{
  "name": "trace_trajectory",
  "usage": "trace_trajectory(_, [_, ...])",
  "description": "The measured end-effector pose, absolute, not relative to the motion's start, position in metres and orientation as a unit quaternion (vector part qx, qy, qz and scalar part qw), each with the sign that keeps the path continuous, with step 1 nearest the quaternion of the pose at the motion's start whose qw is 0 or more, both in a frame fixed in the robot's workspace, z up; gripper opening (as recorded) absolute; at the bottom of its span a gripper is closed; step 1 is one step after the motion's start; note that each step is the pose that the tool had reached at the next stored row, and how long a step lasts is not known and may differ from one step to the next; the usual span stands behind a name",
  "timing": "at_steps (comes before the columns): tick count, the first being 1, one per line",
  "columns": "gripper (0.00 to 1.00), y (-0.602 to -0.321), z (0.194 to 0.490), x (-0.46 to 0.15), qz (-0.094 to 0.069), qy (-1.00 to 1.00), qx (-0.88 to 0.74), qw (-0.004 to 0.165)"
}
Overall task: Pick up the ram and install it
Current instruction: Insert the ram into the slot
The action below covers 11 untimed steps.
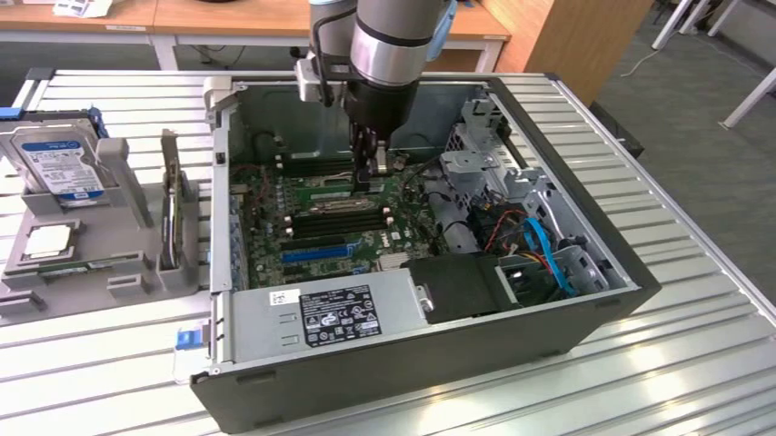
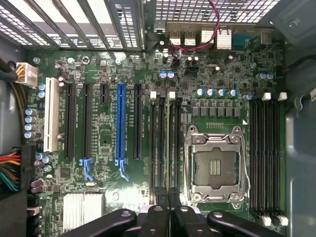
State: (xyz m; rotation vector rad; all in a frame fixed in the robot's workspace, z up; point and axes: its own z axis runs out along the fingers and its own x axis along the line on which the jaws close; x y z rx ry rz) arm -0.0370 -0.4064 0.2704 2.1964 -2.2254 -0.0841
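Inside the open computer case (image 1: 631,272), my gripper (image 1: 373,177) reaches down to the motherboard (image 1: 315,238). The ram (image 2: 169,148) appears edge-on in the wrist view as a thin green-yellow strip. It runs along the black memory slots (image 2: 160,148) beside the empty processor socket (image 2: 216,168). My gripper (image 2: 169,210) is shut on the ram's near end, one black finger on each side. In the exterior view the ram (image 1: 325,188) stretches from the fingers toward that view's left. Whether it is seated in a slot I cannot tell.
A second bank of memory slots (image 2: 266,158) lies past the socket. A blue expansion slot (image 2: 120,123), a power supply (image 1: 327,313) and drive cages with cables (image 1: 533,236) crowd the case. Outside it, a grey fixture (image 1: 134,263) holds a hard drive (image 1: 61,163) and a silver processor chip (image 1: 49,241).
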Motion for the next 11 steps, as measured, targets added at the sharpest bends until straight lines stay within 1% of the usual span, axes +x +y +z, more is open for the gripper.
trace_trajectory(11, [0.12, -0.4065, 0.2619, -0.037, -0.027, -0.711, 0.702, 0.007])
